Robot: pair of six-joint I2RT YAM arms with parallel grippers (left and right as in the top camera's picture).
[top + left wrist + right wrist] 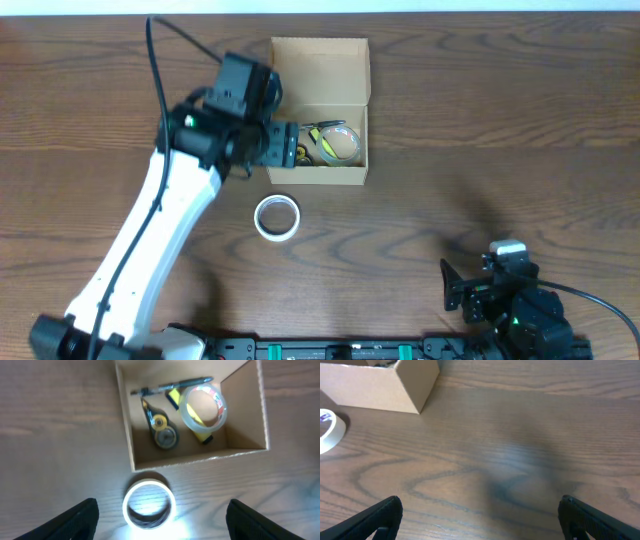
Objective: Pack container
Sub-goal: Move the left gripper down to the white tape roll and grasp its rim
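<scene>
The container [318,177] is a tan cardboard box with its flap lid folded back. Inside it lie a clear tape roll [202,407], a pen [172,386], a yellow marker and a small round dispenser [162,434]. A white tape roll [149,505] lies on the table just in front of the box [200,457]. My left gripper [272,150] hovers at the box's left front corner, above that roll, open with nothing between its fingers [70,522]. My right gripper [460,285] is held still above the table at the front right, open and empty.
In the right wrist view the box's corner [380,387] and the white roll [327,430] show at the far left, with bare wood between the fingers [600,520]. The left arm's white link [150,240] slants across the table's left front.
</scene>
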